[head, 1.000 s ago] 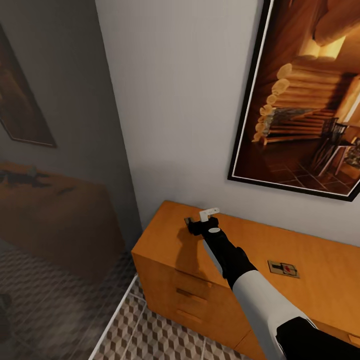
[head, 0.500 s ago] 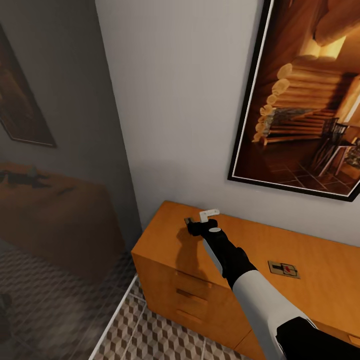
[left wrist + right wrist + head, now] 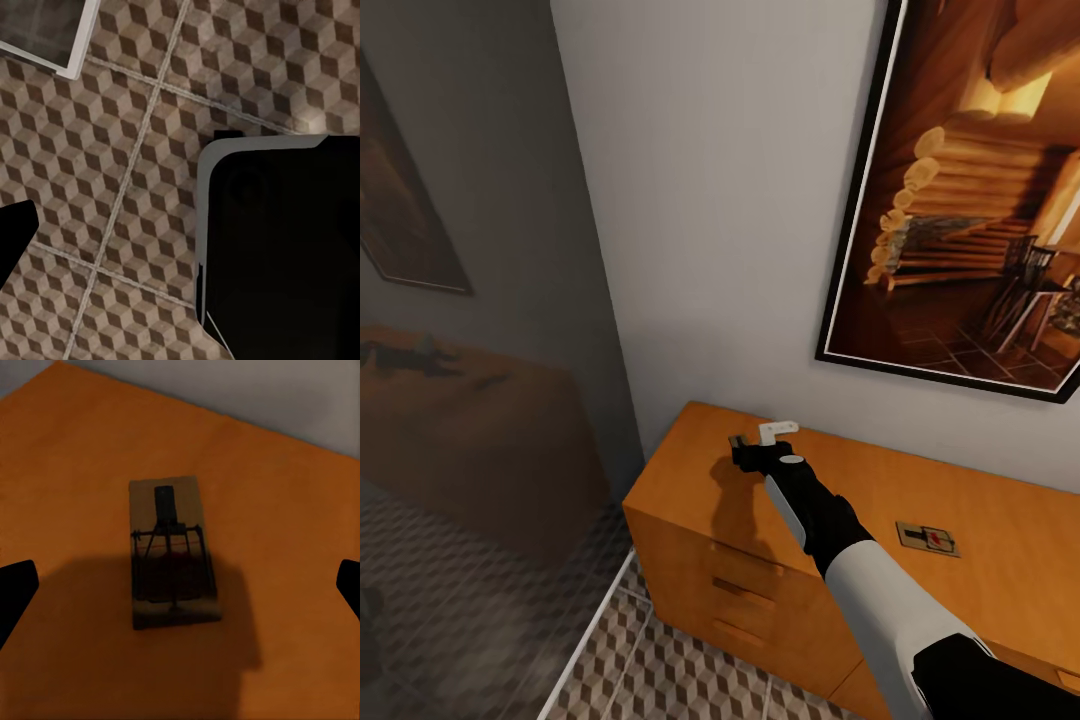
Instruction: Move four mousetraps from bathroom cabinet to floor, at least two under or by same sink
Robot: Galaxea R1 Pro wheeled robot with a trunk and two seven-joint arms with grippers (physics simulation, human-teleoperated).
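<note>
One mousetrap (image 3: 172, 551), a tan board with dark wire and a red spot, lies flat on the orange-brown cabinet (image 3: 680, 490) near its far left corner. My right gripper (image 3: 180, 589) hovers just above it, open, with a dark fingertip on each side and well clear of the board. In the head view that gripper (image 3: 746, 453) covers most of this mousetrap (image 3: 737, 441). A second mousetrap (image 3: 927, 537) lies further right on the cabinet top. My left gripper hangs low over the cube-patterned bathroom floor (image 3: 112, 150); one of its fingertips (image 3: 15, 236) shows, set far out.
The cabinet stands against a pale wall under a large dark-framed picture (image 3: 980, 200). Its drawers (image 3: 745, 590) face the tiled floor (image 3: 660, 680). A glass panel (image 3: 460, 400) with a white bottom frame (image 3: 585, 640) stands to the cabinet's left. My dark base (image 3: 285, 247) is beside the left gripper.
My right gripper has crept slightly left and lower over the mousetrap at the cabinet's far left corner. Both traps lie as before.
</note>
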